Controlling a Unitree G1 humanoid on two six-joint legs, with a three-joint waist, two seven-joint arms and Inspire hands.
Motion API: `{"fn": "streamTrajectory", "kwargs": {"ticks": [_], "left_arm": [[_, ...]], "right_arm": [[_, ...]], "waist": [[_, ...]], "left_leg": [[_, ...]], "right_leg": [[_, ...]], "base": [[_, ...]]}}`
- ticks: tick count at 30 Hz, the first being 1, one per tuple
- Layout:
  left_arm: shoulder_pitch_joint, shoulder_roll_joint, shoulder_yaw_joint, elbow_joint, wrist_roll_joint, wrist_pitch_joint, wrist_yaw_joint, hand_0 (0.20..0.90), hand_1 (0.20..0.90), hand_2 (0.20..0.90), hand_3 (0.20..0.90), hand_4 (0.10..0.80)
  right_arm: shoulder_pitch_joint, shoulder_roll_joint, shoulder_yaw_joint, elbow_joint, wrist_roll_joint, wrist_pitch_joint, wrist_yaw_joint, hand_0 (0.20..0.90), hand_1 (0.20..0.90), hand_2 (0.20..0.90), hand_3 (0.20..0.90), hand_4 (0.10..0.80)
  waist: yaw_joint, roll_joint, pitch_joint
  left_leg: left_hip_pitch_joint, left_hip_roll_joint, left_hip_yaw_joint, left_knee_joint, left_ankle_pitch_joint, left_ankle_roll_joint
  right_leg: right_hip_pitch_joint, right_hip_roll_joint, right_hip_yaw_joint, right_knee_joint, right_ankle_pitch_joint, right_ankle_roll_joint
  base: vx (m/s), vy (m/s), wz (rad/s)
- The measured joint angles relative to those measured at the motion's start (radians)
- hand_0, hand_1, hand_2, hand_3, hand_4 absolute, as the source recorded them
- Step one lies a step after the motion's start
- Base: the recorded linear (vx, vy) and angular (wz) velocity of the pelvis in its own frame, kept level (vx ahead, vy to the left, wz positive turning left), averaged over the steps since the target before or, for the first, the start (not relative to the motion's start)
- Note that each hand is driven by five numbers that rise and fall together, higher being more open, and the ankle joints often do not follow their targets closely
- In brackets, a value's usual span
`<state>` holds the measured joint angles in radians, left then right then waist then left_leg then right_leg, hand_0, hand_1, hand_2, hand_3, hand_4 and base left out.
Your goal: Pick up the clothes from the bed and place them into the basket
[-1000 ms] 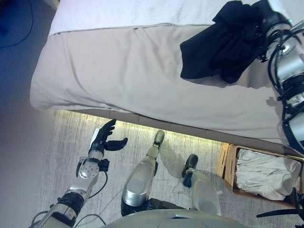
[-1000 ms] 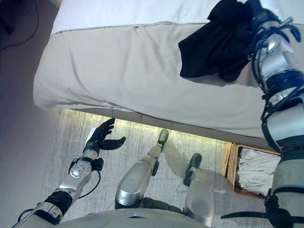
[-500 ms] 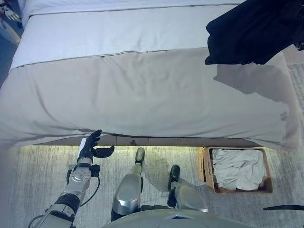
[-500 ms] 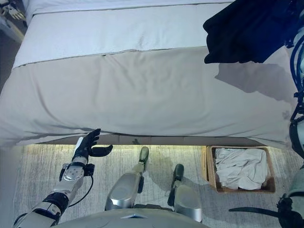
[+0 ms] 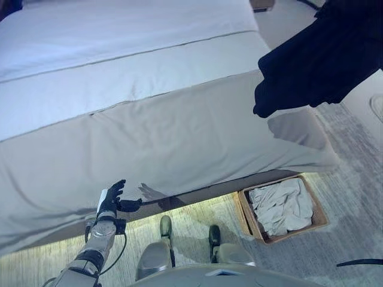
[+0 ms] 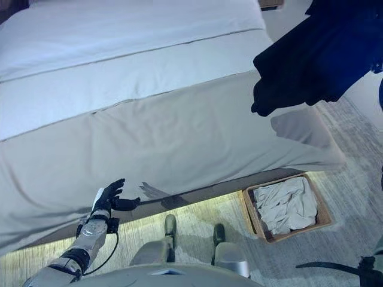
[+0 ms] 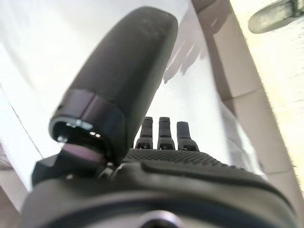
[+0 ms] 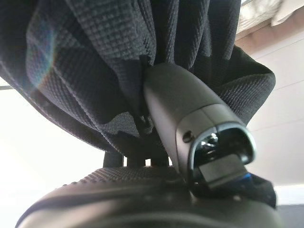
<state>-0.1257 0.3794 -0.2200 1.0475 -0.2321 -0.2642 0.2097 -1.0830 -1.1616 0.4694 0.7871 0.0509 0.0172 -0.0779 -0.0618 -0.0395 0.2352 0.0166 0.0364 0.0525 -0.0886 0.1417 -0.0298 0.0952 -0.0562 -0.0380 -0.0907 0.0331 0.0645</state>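
A black garment (image 5: 323,57) hangs in the air above the bed's right end, held from the upper right. In the right wrist view my right hand (image 8: 156,175) has its thumb pressed into the black cloth (image 8: 118,61) and grips it. The wicker basket (image 5: 318,219) stands on the floor below the bed's right corner, with white clothes (image 5: 281,206) in it. My left hand (image 5: 111,200) is open and empty, low at the left by the bed's side; it also shows in the left wrist view (image 7: 161,137).
The bed (image 5: 149,125) with a grey cover and a white sheet spans the view. A pale rug (image 5: 347,179) lies on the floor around the basket.
The camera has swung, so the whole picture has shifted. The black garment has been lifted off the bed and now hangs nearer above the basket. My left hand stays low.
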Motion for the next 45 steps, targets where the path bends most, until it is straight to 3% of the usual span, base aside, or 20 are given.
{"fn": "streamTrajectory", "kwargs": {"ticks": [11, 15, 17, 29, 45], "left_arm": [[0.008, -0.039, -0.001, 0.023, 0.02, 0.0, -0.005, 0.9, 0.9, 0.9, 0.9, 0.8], [0.018, -0.054, -0.001, 0.028, 0.037, -0.001, -0.014, 0.9, 0.9, 0.9, 0.9, 0.8], [0.019, -0.055, -0.001, 0.028, 0.038, -0.002, -0.021, 0.9, 0.9, 0.9, 0.9, 0.8], [0.019, -0.056, -0.002, 0.057, 0.039, -0.002, -0.02, 0.9, 0.9, 0.9, 0.9, 0.8], [0.021, -0.057, -0.019, 0.067, 0.04, -0.002, -0.021, 0.9, 0.9, 0.9, 0.9, 0.8]], "right_arm": [[0.416, 0.002, -0.182, -0.003, 0.006, -0.001, 0.003, 0.3, 0.3, 0.3, 0.2, 0.1], [0.506, 0.036, -0.2, 0.0, 0.005, -0.003, 0.006, 0.3, 0.3, 0.3, 0.2, 0.1], [0.578, 0.083, -0.26, 0.017, 0.005, -0.009, 0.008, 0.3, 0.3, 0.3, 0.2, 0.1], [0.663, 0.229, -0.268, 0.094, -0.033, -0.02, 0.049, 0.3, 0.3, 0.3, 0.2, 0.1], [0.66, 0.309, -0.258, 0.209, -0.112, 0.001, 0.096, 0.3, 0.3, 0.3, 0.2, 0.1]], "waist": [[-0.094, 0.022, -0.046], [-0.109, 0.036, -0.055], [-0.112, 0.038, -0.065], [-0.107, 0.056, -0.077], [-0.068, 0.053, -0.083]], "left_leg": [[0.027, 0.001, 0.059, -0.004, -0.022, 0.014], [0.042, 0.008, 0.082, -0.005, -0.031, 0.008], [0.044, 0.014, 0.084, -0.005, -0.032, 0.007], [0.042, 0.02, 0.078, -0.005, -0.032, 0.007], [0.036, 0.018, 0.063, -0.003, -0.031, 0.007]], "right_leg": [[-0.003, 0.0, 0.063, 0.0, 0.0, 0.0], [-0.001, 0.004, 0.086, 0.0, 0.0, 0.0], [-0.001, 0.011, 0.088, 0.0, 0.0, 0.0], [-0.001, 0.017, 0.082, 0.0, 0.0, 0.0], [0.001, 0.016, 0.067, 0.0, 0.0, 0.0]], "base": [[-0.014, -0.001, -0.17], [0.023, 0.0, -0.19], [0.03, 0.003, -0.05], [0.003, 0.0, 0.0], [-0.035, -0.011, 0.03]]}}
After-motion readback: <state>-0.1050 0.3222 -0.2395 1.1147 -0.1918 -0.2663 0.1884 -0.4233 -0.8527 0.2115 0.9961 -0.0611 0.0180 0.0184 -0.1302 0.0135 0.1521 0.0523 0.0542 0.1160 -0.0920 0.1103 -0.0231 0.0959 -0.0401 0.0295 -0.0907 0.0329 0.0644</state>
